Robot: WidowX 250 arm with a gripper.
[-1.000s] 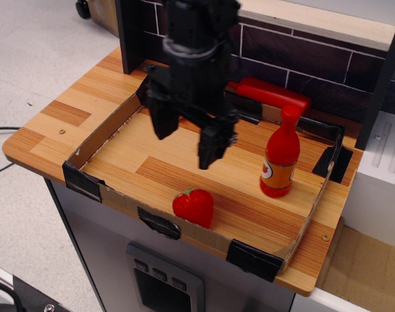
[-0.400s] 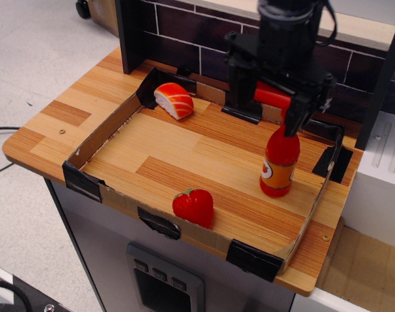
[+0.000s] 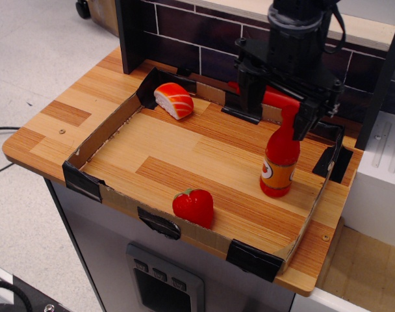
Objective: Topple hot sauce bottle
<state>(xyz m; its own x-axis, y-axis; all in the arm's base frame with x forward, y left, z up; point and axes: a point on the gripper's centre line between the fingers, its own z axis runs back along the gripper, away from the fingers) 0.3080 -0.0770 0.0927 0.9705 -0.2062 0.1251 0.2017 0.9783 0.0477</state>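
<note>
Tray (image 3: 113, 123): fingers (image 3: 305, 123) perhaps touching upright hot sauce bottle (image 3: 279, 162).

No words, brand names or numbers can be read anywhere. The only marking is on the hot sauce bottle (image 3: 279, 162): an orange-yellow label band carrying a round white-and-red emblem, too small to make out any lettering or picture in it. The three small buttons on the grey panel (image 3: 162, 278) below the table (image 3: 67, 110) carry marks too small and blurred to read.
</note>
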